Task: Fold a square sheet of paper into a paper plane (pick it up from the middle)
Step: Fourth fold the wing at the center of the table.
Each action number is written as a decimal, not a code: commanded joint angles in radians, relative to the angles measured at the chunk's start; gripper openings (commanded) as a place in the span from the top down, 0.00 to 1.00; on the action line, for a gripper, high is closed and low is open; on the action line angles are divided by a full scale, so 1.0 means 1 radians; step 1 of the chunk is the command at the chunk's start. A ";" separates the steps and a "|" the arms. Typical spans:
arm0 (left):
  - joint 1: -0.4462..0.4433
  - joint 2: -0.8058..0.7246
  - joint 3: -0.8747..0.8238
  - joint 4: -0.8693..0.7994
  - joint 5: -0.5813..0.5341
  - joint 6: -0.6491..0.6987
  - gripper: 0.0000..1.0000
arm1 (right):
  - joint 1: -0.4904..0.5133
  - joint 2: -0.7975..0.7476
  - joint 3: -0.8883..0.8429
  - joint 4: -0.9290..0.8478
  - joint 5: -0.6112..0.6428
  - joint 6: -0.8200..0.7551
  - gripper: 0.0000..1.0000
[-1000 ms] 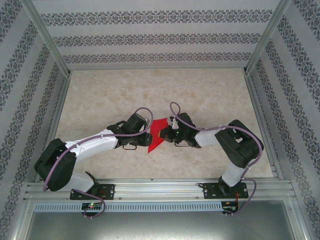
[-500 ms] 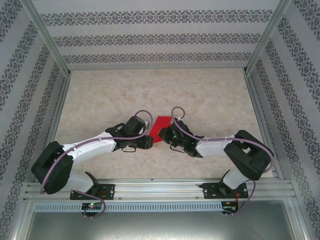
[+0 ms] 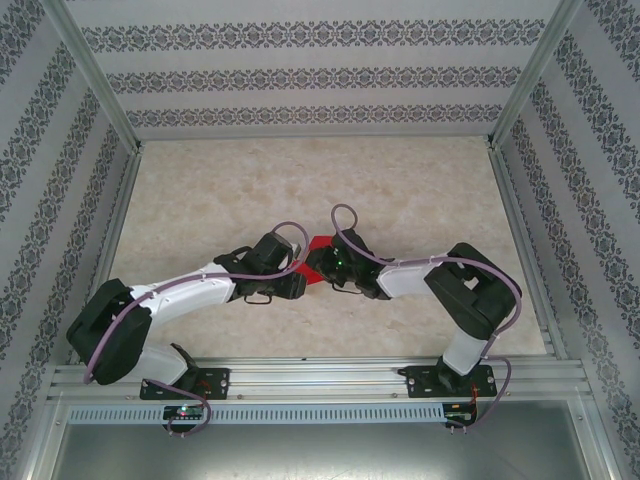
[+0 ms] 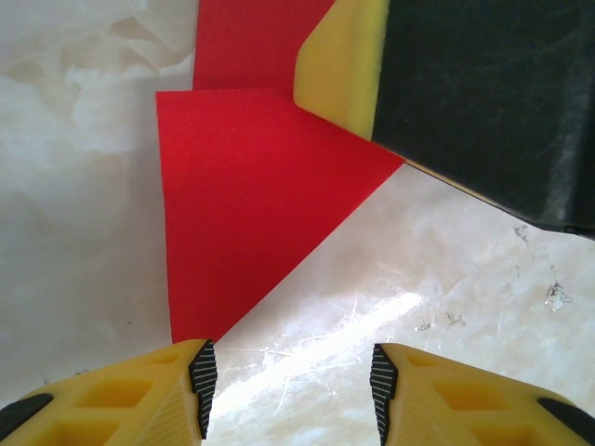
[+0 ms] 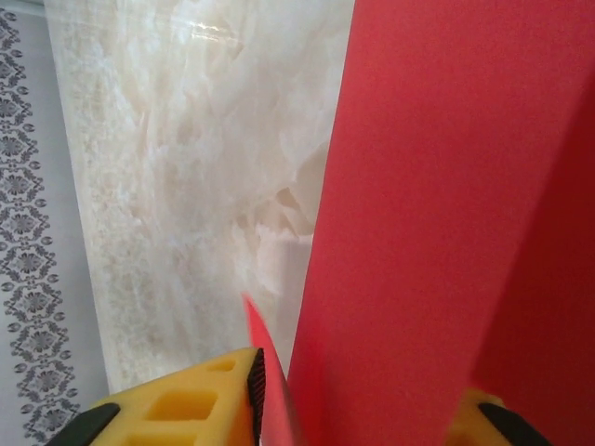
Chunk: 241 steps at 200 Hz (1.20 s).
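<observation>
Just one sheet [image 4: 251, 214] (folded)

L arm [image 3: 190, 290] and R arm [image 3: 410, 278] clad in white shells w/ black joint housings, lilac cables [image 3: 288, 226] looped along each, black bases [image 3: 205, 382] bolted to alu rail [image 3: 320, 372], left claw [image 4: 293, 395] fingers [image 4: 121, 404] moulded yellow, ribbed black pads [image 4: 204, 376] fitted

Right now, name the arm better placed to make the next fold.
Probably right: the red paper sits inside the right pincer, while the left pincer is open over bare table by the paper's tip.
</observation>
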 commanded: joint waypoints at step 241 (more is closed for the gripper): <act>-0.146 0.256 0.160 -0.056 -0.355 0.113 0.68 | -0.114 -0.026 0.051 -0.060 -0.226 -0.113 0.69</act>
